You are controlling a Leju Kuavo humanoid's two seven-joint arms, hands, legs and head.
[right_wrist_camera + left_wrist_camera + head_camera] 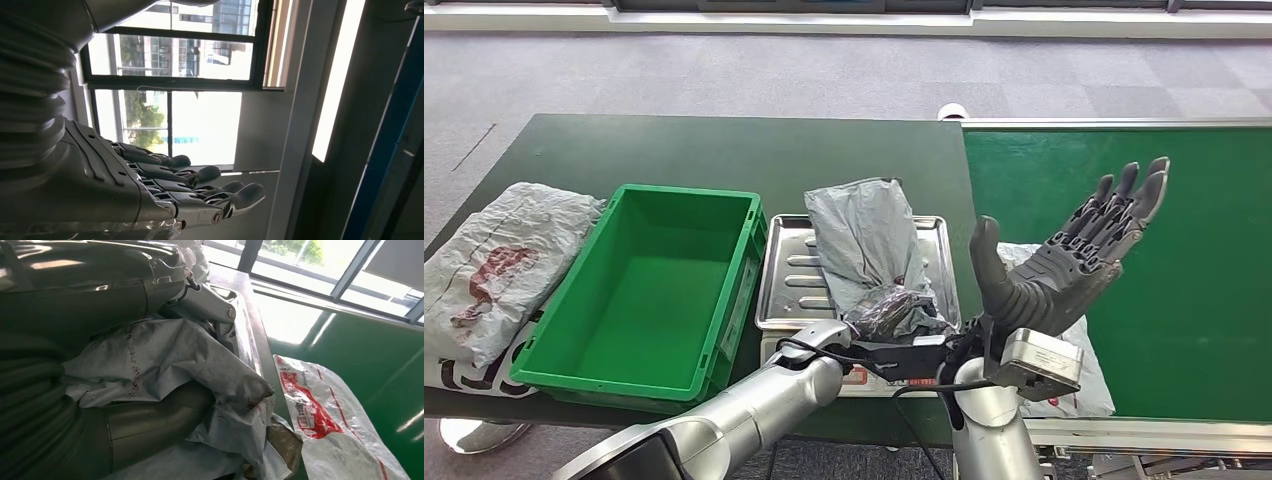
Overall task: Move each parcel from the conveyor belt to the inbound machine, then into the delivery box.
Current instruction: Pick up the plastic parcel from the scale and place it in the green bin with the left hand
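The grey parcel (869, 245) lies crumpled on the metal tray of the inbound machine (782, 270), which stands on the dark table (674, 150) just beside the green delivery box (659, 290). The box interior holds nothing.

The left arm reaches across the front of the machine. The left hand (894, 312) rests at the near end of the grey parcel; in the left wrist view the thumb (165, 412) lies against the parcel's wrinkled plastic, with film folded over it (whether the fingers actually clamp the bag cannot be told from either view).

The right hand (1064, 255) is raised above the near edge of the green conveyor belt (1204, 260), palm turned inward, thumb apart and fingers (220, 197) extended straight; it holds nothing.

A second parcel (1079, 350), white with red print, lies on the conveyor belt below the right hand, close to the table edge. A third bag (494, 270), white-grey with red marking, lies on the table to the left of the delivery box, touching its wall.
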